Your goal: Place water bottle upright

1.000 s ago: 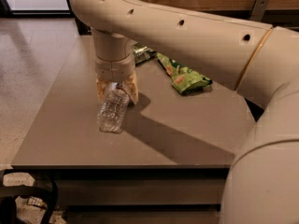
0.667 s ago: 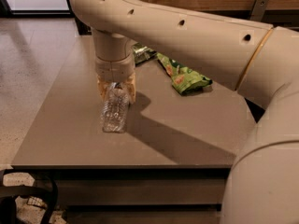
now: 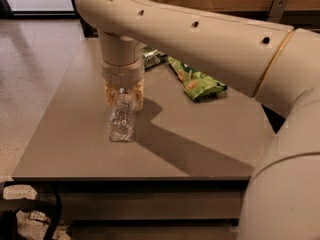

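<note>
Front rim of the table (image 3: 150,171) is well apart from the bottle, so you have margin on the near side.

The water bottle (image 3: 121,121) is left of centre on the table, lying on its side, base toward the near edge. The base looks to be on the surface or just off it; I can't tell if there's a gap. The cap end is tucked up into the claw and hidden.

The gripper (image 3: 123,95) is directly above the bottle, pointing straight down. Its fingers (image 3: 108,96) sit either side of the bottle's shoulder and look clenched on it.

My read is that you're at the grasp, just before the lift. To do it well:
- Make sure the grip is firm before you lift. Hold snugly, don't crush, because thin ribbed plastic buckles and springs back.
- Hold the wrist vertical so there's no sideways load on the top.
- Raise the claw slowly and evenly. If the base drags, it'll likely shift a bottle this light.
- Lift straight up until the base is clear of the table, then swing away.

The arm (image 3: 200,39) crosses above the far right of the table, so watch it on the lift.

Further back, the green snack bag (image 3: 197,81) lies just right of centre. A second packet (image 3: 152,56) sits behind the wrist, partly hidden. Neither blocks a vertical exit.
</note>
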You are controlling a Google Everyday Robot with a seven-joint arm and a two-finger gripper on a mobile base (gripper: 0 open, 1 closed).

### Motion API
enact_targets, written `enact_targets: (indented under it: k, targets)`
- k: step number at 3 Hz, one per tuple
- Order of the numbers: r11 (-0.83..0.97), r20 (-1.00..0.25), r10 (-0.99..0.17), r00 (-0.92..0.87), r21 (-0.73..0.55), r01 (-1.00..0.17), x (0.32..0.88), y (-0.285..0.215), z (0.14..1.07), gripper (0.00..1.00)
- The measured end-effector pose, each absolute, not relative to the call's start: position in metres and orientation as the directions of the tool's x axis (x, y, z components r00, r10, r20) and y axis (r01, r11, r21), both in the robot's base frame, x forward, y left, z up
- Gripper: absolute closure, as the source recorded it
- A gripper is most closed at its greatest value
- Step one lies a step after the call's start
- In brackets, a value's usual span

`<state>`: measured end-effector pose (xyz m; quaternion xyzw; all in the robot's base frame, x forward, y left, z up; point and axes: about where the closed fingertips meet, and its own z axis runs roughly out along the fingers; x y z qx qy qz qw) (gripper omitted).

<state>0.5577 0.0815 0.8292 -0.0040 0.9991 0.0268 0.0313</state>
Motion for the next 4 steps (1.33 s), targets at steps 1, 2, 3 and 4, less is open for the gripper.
enact_targets:
  k: [1,2,3,4]
  targets:
    - [0.999,-0.063,-0.006,-0.998,0.053,-0.010,0.558,0.081,0.829,1.00]
    - [0.997,-0.128,-0.027,-0.991,0.062,-0.036,0.556,0.075,0.844,1.00]
    - [0.994,-0.247,-0.068,-0.967,0.069,-0.088,0.551,0.063,0.872,1.00]
    - [0.982,-0.378,-0.130,-0.917,0.080,-0.172,0.549,0.051,0.904,1.00]
